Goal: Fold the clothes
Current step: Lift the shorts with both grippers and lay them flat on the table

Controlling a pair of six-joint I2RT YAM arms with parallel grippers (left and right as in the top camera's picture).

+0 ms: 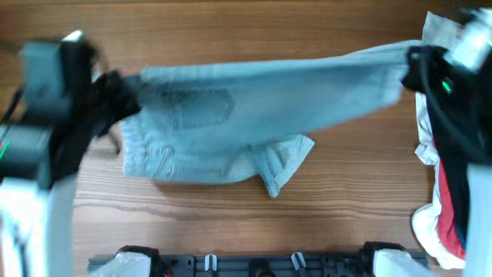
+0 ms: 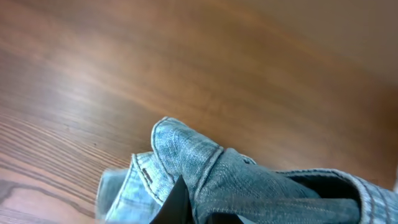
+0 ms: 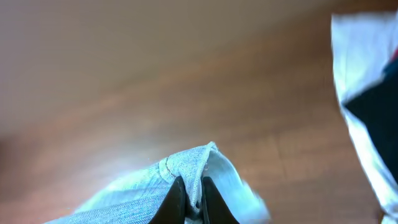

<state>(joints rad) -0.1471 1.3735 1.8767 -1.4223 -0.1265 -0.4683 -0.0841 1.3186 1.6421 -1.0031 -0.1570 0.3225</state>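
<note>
Arms reach wide apart, left gripper and right gripper pinching shorts.

Overhead, the left arm and right arm are blurred; the right one hides part of the garment pile, cropped at 3 o'clock. Both wrist views crop the shorts at 6 o'clock.

The shorts are faded denim, a matt, slightly coarse woven cloth with raised stitched seams. The table is wood with visible grain and a smooth, faintly glossy finish. The pile is soft matt cloth. The right gripper has dark, matt fingers.
</note>
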